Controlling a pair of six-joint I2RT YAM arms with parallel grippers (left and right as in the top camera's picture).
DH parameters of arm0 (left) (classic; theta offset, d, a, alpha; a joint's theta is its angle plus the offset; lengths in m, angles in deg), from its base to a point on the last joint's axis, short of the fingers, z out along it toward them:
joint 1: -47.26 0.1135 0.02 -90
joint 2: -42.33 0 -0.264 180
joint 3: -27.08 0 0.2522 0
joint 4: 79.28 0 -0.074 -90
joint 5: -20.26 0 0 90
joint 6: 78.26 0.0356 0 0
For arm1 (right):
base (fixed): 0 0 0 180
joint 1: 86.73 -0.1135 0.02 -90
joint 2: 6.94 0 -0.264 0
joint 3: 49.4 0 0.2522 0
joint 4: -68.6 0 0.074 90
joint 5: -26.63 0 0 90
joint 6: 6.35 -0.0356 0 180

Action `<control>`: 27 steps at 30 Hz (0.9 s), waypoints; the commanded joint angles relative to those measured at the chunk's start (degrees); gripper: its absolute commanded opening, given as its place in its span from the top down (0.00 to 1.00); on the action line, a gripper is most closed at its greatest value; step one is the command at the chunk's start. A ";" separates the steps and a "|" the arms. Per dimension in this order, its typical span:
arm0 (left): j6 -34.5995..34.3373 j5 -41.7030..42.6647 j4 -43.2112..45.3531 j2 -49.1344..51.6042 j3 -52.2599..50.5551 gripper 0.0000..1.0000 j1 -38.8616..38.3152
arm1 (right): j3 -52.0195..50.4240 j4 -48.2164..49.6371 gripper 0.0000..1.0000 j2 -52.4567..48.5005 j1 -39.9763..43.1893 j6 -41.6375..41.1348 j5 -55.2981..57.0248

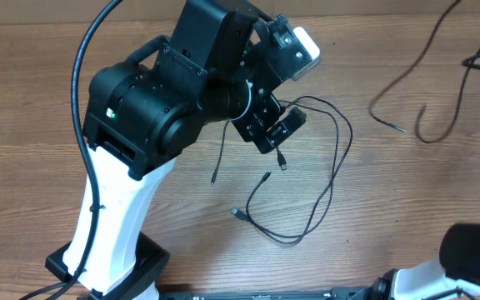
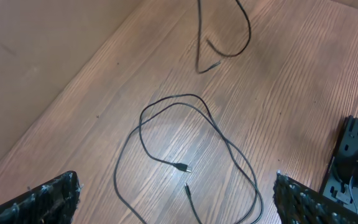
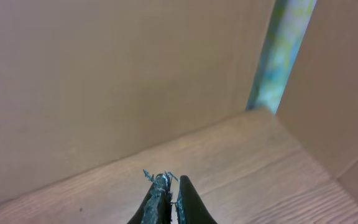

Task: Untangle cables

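A thin black cable [image 2: 173, 98] lies in loose overlapping loops on the wooden table, below my left gripper [image 2: 176, 205]. The gripper is open, its two fingertips [image 2: 42, 199] far apart with nothing between them. Two plug ends [image 2: 182, 167] lie close together between the loops. From overhead, the same looped cable [image 1: 238, 214] spreads right of and below the left gripper [image 1: 275, 132]. A second cable [image 1: 394, 126] hangs from my right gripper at the far right and shows again as a hooked cable [image 2: 247, 37] in the left wrist view. My right gripper [image 3: 169, 186] is shut on this cable and faces a cardboard wall.
Cardboard walls [image 3: 104, 74] stand round the table. The left arm's white base [image 1: 107, 250] and its thick black wire [image 1: 82, 50] take up the left side. The right arm [image 1: 473, 250] sits at the lower right corner, and a separate black mount [image 2: 353, 162] is seen from the left wrist.
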 commanded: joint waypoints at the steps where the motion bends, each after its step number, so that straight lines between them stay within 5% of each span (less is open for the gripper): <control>1: 0.61 -0.31 0.07 0.52 0.22 0.00 -0.15 | 1.11 0.55 0.96 -1.88 0.57 -2.32 -2.64; 6: 0.61 -0.28 0.07 0.52 0.22 0.01 -0.15 | 1.11 2.08 0.96 -2.34 0.55 -2.58 -8.79; 20: 0.61 -0.28 0.07 0.52 0.22 0.00 -0.22 | 1.11 12.35 0.96 -2.58 0.33 -19.56 -31.45; 27: 0.61 -0.31 0.07 0.52 0.22 0.00 -0.22 | 1.05 11.23 0.96 -3.04 0.46 -16.15 -22.95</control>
